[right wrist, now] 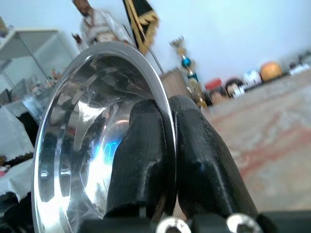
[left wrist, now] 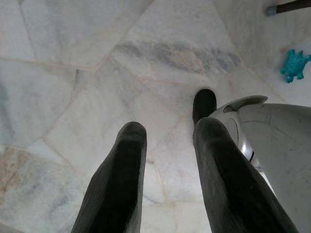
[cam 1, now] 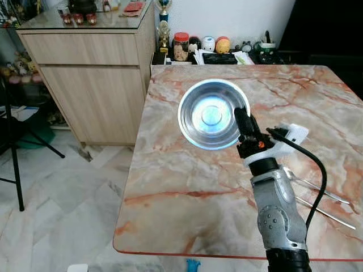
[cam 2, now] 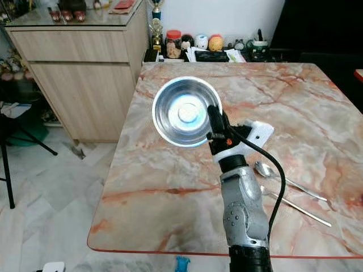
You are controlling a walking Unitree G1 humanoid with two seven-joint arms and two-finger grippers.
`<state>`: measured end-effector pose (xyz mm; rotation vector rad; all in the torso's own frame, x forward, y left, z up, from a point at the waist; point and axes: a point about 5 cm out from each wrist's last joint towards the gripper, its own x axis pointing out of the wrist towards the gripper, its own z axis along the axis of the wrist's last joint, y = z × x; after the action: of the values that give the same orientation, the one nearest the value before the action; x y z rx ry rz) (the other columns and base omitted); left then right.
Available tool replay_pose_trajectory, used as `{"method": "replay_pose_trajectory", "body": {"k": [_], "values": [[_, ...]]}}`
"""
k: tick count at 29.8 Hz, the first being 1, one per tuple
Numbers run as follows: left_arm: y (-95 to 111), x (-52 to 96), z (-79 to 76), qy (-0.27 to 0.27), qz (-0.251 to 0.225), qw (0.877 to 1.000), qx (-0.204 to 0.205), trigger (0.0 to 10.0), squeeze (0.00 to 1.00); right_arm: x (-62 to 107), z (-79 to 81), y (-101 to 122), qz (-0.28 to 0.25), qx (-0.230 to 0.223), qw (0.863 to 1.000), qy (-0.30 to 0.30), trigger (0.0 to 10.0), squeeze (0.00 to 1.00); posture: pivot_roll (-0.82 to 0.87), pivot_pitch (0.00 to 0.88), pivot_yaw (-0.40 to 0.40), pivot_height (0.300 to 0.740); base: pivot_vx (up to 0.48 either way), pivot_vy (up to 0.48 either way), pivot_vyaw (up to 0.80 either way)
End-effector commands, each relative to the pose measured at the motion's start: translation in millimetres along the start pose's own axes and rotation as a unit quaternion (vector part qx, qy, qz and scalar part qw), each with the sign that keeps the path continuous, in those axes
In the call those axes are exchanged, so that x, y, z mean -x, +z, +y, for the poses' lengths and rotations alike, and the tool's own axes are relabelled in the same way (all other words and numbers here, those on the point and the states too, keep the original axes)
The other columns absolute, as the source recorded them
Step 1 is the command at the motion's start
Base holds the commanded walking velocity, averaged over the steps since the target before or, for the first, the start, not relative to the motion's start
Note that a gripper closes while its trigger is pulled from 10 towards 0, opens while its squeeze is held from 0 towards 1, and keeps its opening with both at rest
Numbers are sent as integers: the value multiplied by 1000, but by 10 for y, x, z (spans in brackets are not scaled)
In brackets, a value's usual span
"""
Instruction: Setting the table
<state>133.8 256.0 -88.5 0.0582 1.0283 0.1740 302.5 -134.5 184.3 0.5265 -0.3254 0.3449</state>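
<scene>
At the far left of the head view I see a black stand (cam 1: 14,164) on the pale marble floor (cam 1: 68,192), and behind it in the upper left a wooden cabinet (cam 1: 93,79) with small items on its glass top. My left gripper (left wrist: 165,179) hangs over the floor beside the robot's leg; in its wrist view the jaws stand a moderate gap apart with nothing between them, and a small teal toy (left wrist: 295,65) lies on the tiles in the upper right of that frame. Moving right, the marble-patterned desk (cam 1: 187,187) takes up the centre and right of the head view. The steel bowl (cam 1: 212,113) sits in the upper middle of the frame, over the far half of the desk; it is lifted well clear of the surface. My right gripper (cam 1: 243,123) reaches up from the lower centre and has the bowl by its near right rim: in the right wrist view the jaws are pinched narrow on the rim, one finger inside the bowl and one outside. Along the back edge of the desk, top centre, a row of jars and small ornaments (cam 1: 207,48) lines a low shelf against the wall. At the right, just past my forearm, a spoon and another piece of cutlery lie on the desk side by side, handles pointing toward the lower right.
</scene>
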Motion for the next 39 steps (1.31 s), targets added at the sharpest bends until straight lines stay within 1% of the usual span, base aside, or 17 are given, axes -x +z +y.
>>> {"method": "replay_pose_trajectory", "body": {"k": [1,3,5,6,8,9,13,22,34,39], "values": [[-59,10,2,5,9,1000,8,10000,0,2,43,53,-7,7,1000,7,10000,0,48,0,-6,736,0,0,0],[-52,8,-3,4,9,1000,8,10000,0,-25,82,116,-21,12,1000,11,10000,0,47,0,-8,736,0,-306,0],[-47,7,-7,3,7,1000,7,10000,0,-47,126,157,-29,36,999,21,10000,0,47,0,-10,736,0,-307,0],[-41,6,-11,2,6,1000,5,10000,0,-74,229,205,-38,53,997,48,10000,0,54,0,-13,736,0,-326,0],[-35,4,-13,3,4,1000,9,10000,0,-100,339,287,-59,47,995,68,10000,0,53,0,-14,736,0,-386,0],[-34,4,-13,3,4,1000,10,10000,0,-103,356,301,-63,43,995,72,10000,0,53,0,-14,736,0,-390,0],[-23,2,-16,0,3,1000,3,10000,0,-103,384,285,-57,51,994,78,10000,0,48,0,-13,736,0,-390,0],[-17,1,-18,0,1,1000,6,10000,0,-78,415,205,-38,59,994,81,10000,0,50,0,-13,736,0,-408,0],[-13,0,-23,-1,-1,1000,8,10000,0,-116,475,207,-44,54,994,90,10000,0,50,2,-14,736,0,-412,0],[-11,0,-26,-4,-1,1000,8,10000,0,-128,489,248,-54,54,993,87,10000,0,43,6,-12,736,0,-412,0]]}}
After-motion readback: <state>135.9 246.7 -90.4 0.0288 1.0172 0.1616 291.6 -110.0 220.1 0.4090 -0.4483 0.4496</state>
